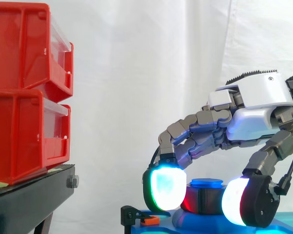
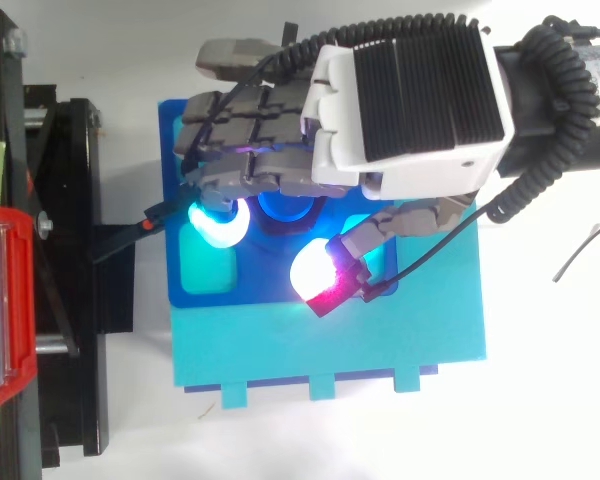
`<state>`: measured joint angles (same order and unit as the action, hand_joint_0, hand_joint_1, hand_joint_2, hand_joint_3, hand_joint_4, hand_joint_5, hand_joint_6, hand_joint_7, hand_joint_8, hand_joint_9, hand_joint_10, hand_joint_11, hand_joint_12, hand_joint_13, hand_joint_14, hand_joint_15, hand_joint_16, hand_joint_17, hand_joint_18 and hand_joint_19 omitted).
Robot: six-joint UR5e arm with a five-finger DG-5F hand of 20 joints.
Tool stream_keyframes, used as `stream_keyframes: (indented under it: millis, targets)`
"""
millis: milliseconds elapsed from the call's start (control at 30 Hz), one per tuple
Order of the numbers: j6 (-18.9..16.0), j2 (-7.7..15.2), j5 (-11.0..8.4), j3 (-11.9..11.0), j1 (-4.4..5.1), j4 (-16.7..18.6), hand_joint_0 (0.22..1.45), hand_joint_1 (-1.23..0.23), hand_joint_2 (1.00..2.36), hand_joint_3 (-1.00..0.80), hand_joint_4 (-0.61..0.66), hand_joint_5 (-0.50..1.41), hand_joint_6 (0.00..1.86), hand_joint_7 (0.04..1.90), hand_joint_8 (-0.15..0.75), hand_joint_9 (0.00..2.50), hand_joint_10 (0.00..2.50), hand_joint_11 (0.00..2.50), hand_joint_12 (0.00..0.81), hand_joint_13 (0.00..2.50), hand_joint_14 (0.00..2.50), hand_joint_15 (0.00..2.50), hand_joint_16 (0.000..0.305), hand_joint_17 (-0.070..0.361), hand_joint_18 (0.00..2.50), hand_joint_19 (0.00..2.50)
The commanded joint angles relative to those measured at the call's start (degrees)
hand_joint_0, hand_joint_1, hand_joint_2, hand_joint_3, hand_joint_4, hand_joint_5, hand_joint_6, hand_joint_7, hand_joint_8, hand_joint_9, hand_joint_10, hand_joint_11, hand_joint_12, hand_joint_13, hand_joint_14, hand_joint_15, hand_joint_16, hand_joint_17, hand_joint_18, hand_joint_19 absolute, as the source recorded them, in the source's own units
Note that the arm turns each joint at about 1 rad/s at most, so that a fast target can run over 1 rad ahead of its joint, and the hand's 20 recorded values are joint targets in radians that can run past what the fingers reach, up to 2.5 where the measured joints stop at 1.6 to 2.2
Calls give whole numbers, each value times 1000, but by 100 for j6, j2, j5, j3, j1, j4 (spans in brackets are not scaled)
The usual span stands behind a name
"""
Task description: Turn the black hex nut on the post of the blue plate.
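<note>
Black hex nut [image 1: 203, 201] squat; blue post [image 1: 206, 183] above; fingers [image 1: 164, 187] curled round

Robotics lab bench, set up before a white curtain [image 1: 136, 73].
Stacked red bins [image 1: 24, 87] on a black stand [image 1: 29, 200] fill nine o'clock of the side view. At six o'clock a blue plate [image 2: 168, 140] is held by a small black clamp [image 1: 131, 214]. From three o'clock an arm brings in a hand [image 1: 254, 122] with glowing pads, curled round a black hex nut [image 1: 205, 197] on the plate's post: a staged manipulation test rig.
</note>
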<state>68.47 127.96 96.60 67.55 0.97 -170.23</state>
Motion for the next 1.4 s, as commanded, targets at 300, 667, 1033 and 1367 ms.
stream_keyframes:
  millis: [300,667,1033,1367]
  targets:
    - [0,1,-1,3,0,8,612,-839,1005,-450,202,-193,501,1072,254,433,3,105,360,335,0,0,46,104,218,0]
    - [0,1,-1,3,0,-1,612,-841,1004,-455,201,-196,501,1064,255,433,3,104,362,335,0,0,46,104,222,0]
    - [0,1,-1,214,0,236,594,-815,1003,-460,202,-199,502,1056,256,431,3,112,364,333,0,0,46,104,218,0]
    - [-9,1,-1,232,0,342,589,-789,1004,-451,212,-198,501,1057,259,430,2,104,364,332,0,0,46,105,219,0]
